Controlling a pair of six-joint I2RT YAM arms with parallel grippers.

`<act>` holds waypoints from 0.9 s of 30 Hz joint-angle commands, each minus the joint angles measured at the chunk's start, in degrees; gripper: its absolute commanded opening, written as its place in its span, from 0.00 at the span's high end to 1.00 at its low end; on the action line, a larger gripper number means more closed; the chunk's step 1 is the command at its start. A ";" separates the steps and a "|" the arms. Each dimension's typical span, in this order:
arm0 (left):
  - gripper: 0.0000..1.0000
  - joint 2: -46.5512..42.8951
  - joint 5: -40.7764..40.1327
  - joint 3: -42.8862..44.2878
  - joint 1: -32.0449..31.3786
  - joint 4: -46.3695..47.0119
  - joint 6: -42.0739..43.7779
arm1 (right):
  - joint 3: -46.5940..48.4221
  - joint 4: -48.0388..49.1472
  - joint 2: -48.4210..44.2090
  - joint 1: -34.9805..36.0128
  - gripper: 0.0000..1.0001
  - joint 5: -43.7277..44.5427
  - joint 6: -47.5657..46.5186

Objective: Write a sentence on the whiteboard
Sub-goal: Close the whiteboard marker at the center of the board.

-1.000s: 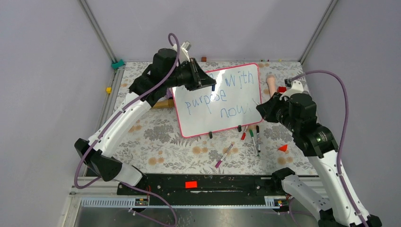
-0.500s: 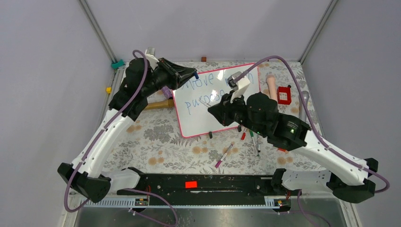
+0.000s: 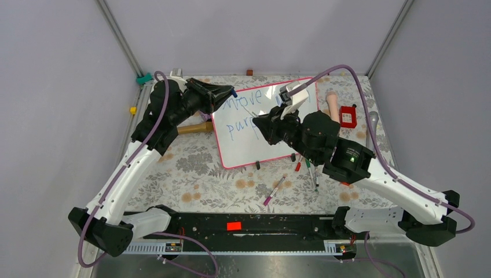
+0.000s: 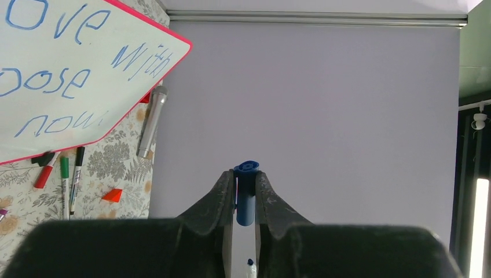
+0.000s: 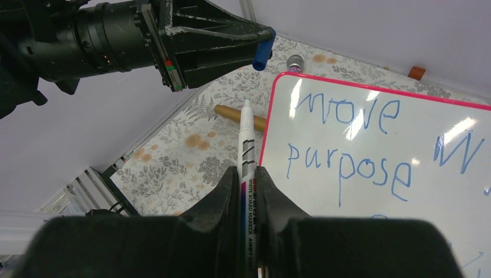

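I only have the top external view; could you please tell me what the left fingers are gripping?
Observer: The left wrist view shows the left fingers shut on a blue cap.
Operator: Thank you. And the other side?
Observer: In the right wrist view, the right fingers are shut on a white marker, its narrow end pointing towards that cap.
Operator: Part of the whiteboard is covered in my view. What is written there?
Observer: The left wrist view shows that part: the sentence has "with" on the top row and "now" on the bottom row.
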 commanded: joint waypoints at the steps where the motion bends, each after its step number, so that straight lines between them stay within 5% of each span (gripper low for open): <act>1: 1.00 -1.50 -1.58 0.58 0.25 4.01 -2.48 | 2.32 6.36 0.93 0.39 1.00 -0.38 -2.83; 27: 1.00 -2.66 -1.43 -0.47 0.63 3.71 -2.72 | 6.93 6.65 7.24 -2.47 1.00 1.26 -5.30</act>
